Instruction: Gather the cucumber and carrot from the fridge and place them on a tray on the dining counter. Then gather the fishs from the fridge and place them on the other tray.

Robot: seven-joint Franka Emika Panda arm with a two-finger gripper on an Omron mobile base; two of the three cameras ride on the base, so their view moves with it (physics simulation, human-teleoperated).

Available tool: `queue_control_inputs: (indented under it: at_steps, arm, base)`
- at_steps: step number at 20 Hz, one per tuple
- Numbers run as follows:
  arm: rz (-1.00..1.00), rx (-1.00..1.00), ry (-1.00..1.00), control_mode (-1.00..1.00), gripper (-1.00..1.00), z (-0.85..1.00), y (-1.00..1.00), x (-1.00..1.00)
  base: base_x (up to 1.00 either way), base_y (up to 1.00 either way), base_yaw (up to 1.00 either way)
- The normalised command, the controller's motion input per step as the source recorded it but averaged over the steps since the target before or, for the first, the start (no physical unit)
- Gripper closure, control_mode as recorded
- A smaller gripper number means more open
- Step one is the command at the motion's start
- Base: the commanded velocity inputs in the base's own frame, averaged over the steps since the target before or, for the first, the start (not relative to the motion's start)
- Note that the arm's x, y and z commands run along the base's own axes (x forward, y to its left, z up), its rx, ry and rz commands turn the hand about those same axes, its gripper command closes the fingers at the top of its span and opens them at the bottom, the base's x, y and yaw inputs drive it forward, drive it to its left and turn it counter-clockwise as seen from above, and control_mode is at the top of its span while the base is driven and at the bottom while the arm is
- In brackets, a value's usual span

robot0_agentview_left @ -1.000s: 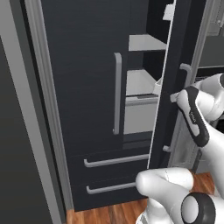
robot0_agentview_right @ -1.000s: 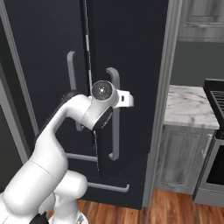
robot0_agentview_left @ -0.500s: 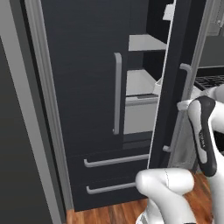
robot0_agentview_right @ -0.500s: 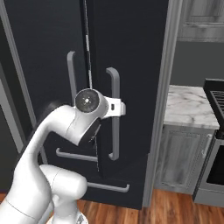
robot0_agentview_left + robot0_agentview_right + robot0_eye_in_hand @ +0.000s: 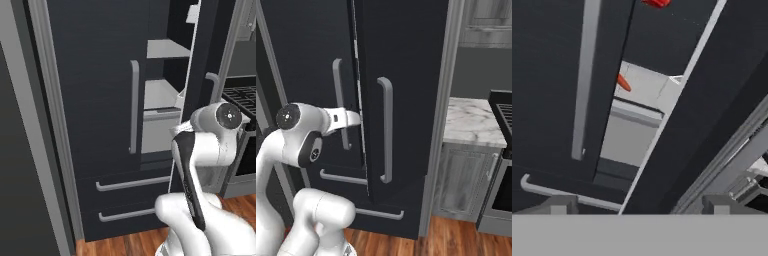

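The fridge (image 5: 95, 100) is tall and black; its right door (image 5: 401, 100) stands part open, swung out w/ its edge toward the robot, while the left door is shut. Through the gap, light grey shelves (image 5: 167, 49) show inside, one above another, and below them a pale bin front (image 5: 159, 132). Two drawers w/ grey bar handles (image 5: 132, 184) sit at the bottom of the fridge. The long grey handle (image 5: 134, 107) of the left door runs upright just left of the gap; the open door's own handle (image 5: 387, 130) is on its outer face. The fingers (image 5: 637, 202) are released, spread wide w/ nothing between them: one tip sits low at the left and the other low at the right of the hand view, both aimed into the gap between the doors. In the right base view the arm's wrist (image 5: 343, 119) reaches to the fridge's door gap, about level w/ the handles. Inside the fridge, on a pale shelf, lies a small orange-red thing (image 5: 624, 83), prob. a carrot but too small to be sure; a red thing (image 5: 657, 3) shows higher up in the fridge, cut off by the frame edge. To the right of the fridge is a marble counter (image 5: 473, 122) on grey cabinets, w/ a dark stove (image 5: 240, 95) beyond it.
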Motion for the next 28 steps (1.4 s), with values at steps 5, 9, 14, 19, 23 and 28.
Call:
queue_control_inputs:
  at_steps: [5,9,14,19,23,28]
  arm:
    - [-0.09,-0.32,0.00,-1.00,-1.00,0.23,1.00,0.39]
    - [-0.10,-0.28,0.02,-1.00,-1.00,0.42,0.77,0.81]
    - [-0.09,-0.16,0.14,-1.00,-1.00,0.26,0.03,1.00]
    - [-0.07,-0.07,0.15,-1.00,-1.00,0.03,-0.22,0.87]
    - [-0.09,-0.04,0.12,-1.00,-1.00,0.00,-0.43,0.57]
    - [-0.08,-0.04,0.07,-1.00,-1.00,0.00,-0.57,0.21]
  base:
    - [0.00,0.00,0.00]
    - [0.00,0.00,0.00]
    - [0.00,0.00,0.00]
    - [0.00,0.00,0.00]
    - [0.00,0.00,0.00]
    - [0.00,0.00,0.00]
